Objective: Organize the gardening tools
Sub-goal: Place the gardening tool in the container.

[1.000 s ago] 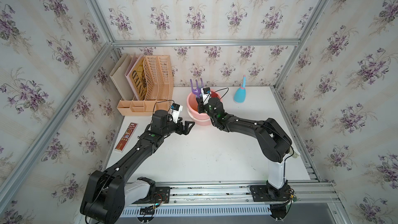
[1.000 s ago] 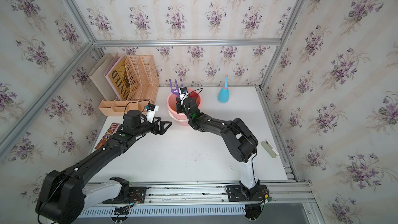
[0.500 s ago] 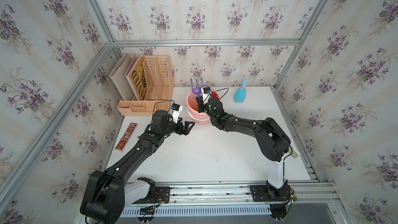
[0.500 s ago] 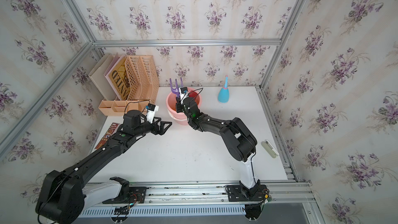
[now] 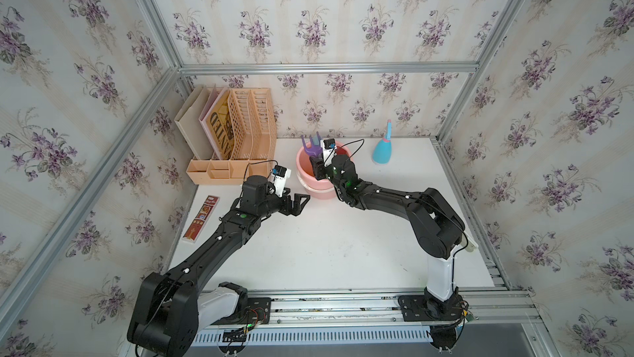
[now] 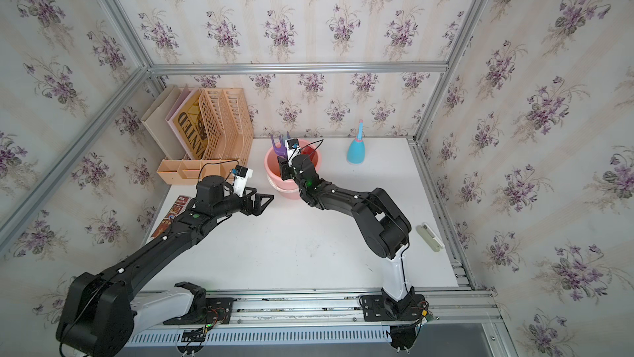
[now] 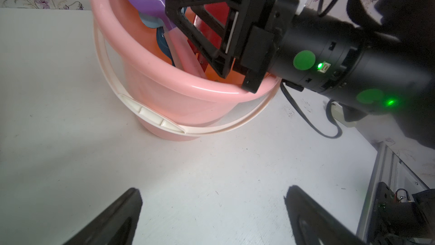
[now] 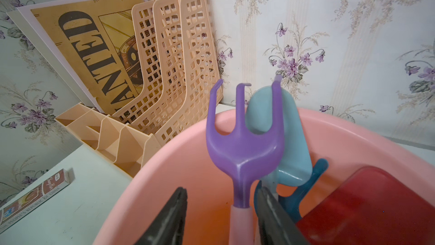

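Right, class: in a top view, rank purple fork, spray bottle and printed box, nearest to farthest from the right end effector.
1. purple fork, in the pink bucket.
2. spray bottle, back right.
3. printed box, far left.

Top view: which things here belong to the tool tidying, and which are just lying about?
Job: purple fork, light-blue trowel, blue fork and red spade, all in the bucket; spray bottle, standing outside it.

Lying about: file rack, poster, printed box, white block.
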You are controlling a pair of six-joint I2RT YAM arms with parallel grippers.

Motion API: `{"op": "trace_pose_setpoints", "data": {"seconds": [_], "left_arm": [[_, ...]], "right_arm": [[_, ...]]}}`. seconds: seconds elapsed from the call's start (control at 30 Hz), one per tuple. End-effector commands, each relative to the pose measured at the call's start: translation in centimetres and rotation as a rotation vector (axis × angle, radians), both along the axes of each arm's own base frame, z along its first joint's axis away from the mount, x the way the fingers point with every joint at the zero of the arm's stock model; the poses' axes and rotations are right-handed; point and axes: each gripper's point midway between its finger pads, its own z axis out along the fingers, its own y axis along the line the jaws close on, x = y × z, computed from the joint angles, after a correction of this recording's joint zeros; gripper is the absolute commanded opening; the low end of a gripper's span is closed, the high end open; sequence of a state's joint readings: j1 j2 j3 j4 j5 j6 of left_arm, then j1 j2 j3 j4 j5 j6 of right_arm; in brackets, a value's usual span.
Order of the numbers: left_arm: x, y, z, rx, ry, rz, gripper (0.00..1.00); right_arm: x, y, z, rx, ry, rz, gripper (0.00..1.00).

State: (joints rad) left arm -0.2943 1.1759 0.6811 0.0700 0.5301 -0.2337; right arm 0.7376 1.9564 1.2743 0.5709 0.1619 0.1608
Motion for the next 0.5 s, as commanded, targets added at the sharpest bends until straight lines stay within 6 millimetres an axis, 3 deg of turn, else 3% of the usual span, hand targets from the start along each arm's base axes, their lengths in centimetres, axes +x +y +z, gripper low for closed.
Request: {"op": "trace_pose_setpoints", "data": {"seconds": [0.0,0.27,0.47], "left_arm": [[0.2,-0.1,0.8,0.003,-0.035,-0.012,0.99],[0.9,0.1,1.5,0.014,-0.056,0.007,0.99],[1.2,0.2,2.0,0.039,-0.071,0.012,0.99]], "right_arm": [[-0.3,-0.6,2.2,0.033,-0.039,-0.016,0.58],[-2.0,-2.0,6.8,0.064,-0.095,-0.008,0.71],[-4.3,-4.7,7.5,0.041,-0.087,-0.030,0.81]]}}
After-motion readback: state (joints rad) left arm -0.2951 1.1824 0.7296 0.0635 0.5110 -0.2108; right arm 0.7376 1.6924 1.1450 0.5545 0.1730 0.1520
